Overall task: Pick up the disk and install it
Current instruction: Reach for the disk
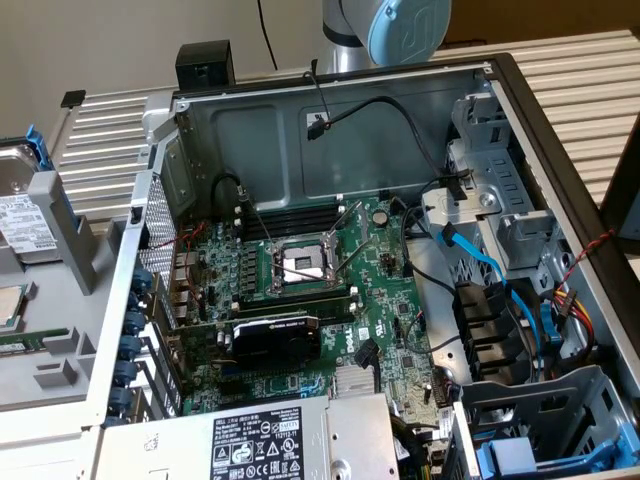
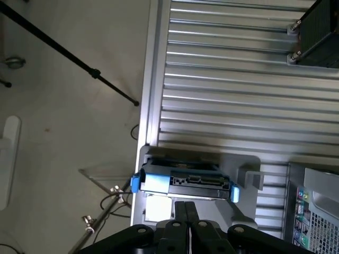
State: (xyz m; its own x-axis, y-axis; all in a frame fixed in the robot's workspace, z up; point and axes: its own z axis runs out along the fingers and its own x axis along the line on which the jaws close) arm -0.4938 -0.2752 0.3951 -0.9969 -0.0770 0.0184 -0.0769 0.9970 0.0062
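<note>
Beside the computer case (image 1: pixel 262 140), disk (image 2: pixel 183 183): standing in grey holder (image 2: pixel 249 178)
Gripper (image 2: pixel 186 207): pressed together, empty, near disk, outside the case

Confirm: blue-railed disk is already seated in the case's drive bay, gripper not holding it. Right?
Wrong on location. The disk stands in the grey holder outside the case, not in its drive bay; the wrist view shows it. The rest is right: the gripper is near the disk but not holding it.
</note>
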